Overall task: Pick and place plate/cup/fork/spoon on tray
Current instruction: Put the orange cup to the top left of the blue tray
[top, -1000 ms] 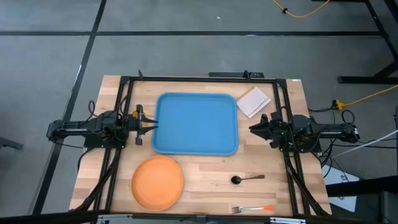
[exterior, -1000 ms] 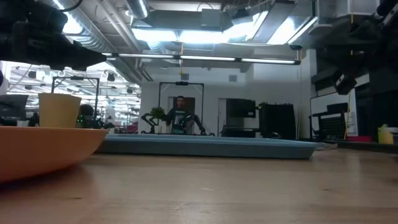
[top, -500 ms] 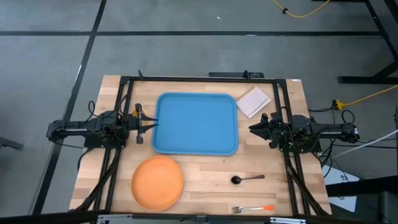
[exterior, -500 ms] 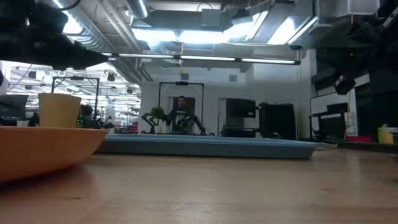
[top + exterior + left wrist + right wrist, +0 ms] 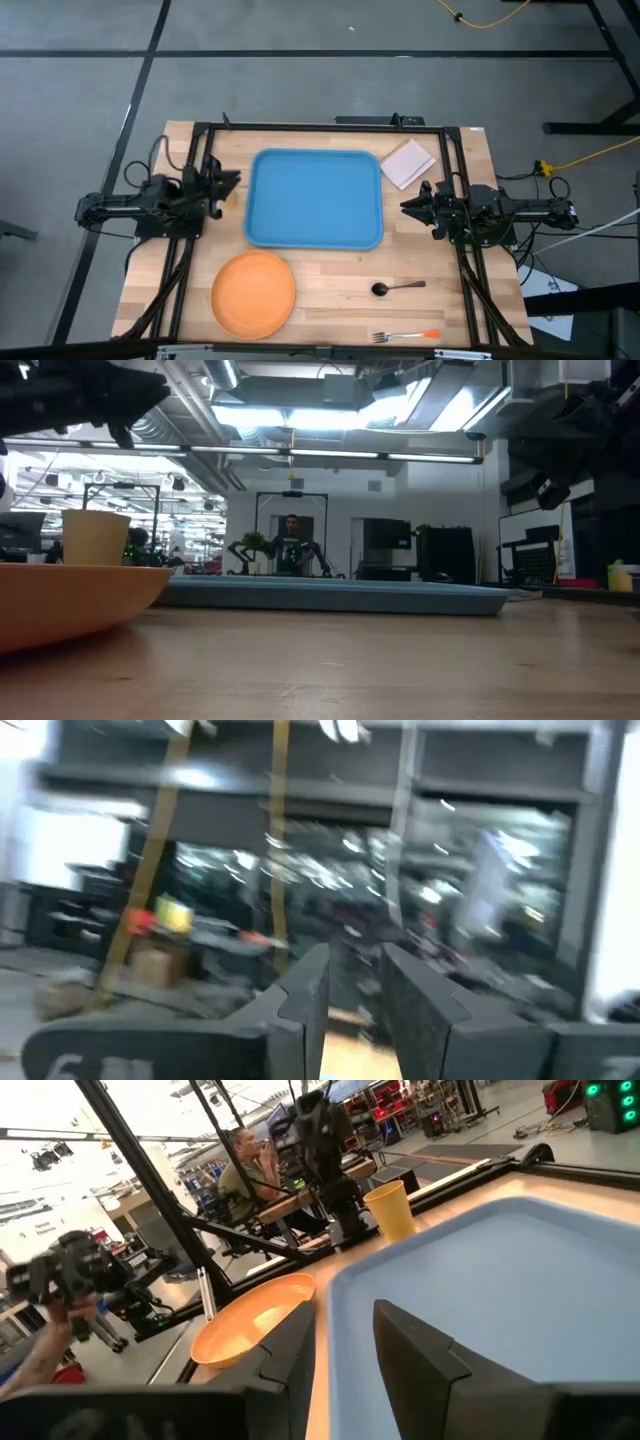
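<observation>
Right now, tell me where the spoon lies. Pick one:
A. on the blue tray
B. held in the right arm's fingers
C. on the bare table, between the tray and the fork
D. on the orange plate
C. In the high view the spoon lies on the bare wood of the table, below the tray in the picture and above the fork, apart from the plate.

Light wood plank counter (image 5: 330,270) carries a large light-blue rectangular plastic tray (image 5: 316,198) at centre-rear, w/ a small white square pad (image 5: 408,163) just beside its rear right corner. Nearer the front: a large round flat orange plate (image 5: 253,293) at left, a small dark spoon (image 5: 396,288) right of it, a slim fork w/ orange-red handle (image 5: 407,335) at the front edge. A small yellow-orange cup (image 5: 391,1211) stands on the counter's left side.
</observation>
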